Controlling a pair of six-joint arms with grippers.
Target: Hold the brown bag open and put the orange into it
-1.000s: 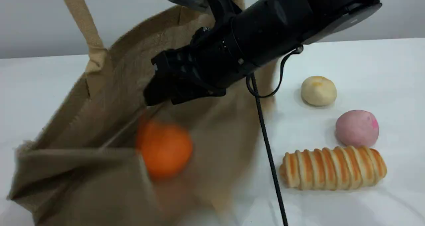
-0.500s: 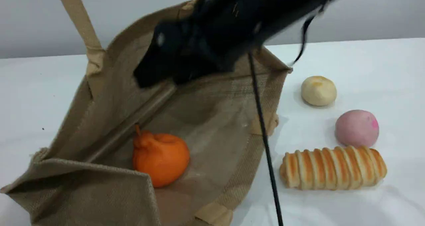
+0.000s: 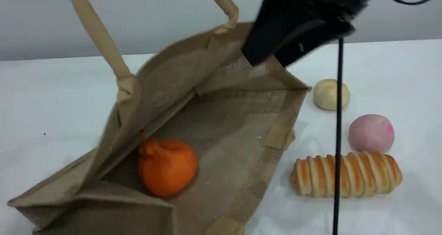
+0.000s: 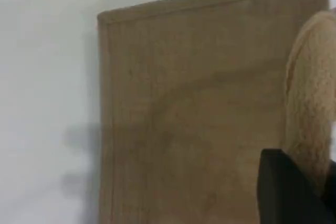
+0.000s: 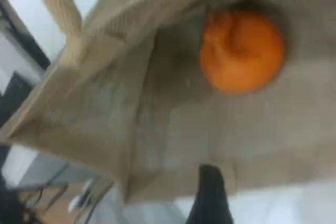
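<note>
The blocky, glossy black right claw [image 3: 264,53], with a thin black cable [image 3: 337,141] hanging straight beside it and a looped black cable [image 3: 411,3] behind it.

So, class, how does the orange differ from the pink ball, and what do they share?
The orange is bright orange; the pink ball is pale pink. The orange has a knobbed top; the pink ball is smoothly round. The orange lies inside the brown bag; the pink ball sits on the bare table. Both are roundish, similar in size.
</note>
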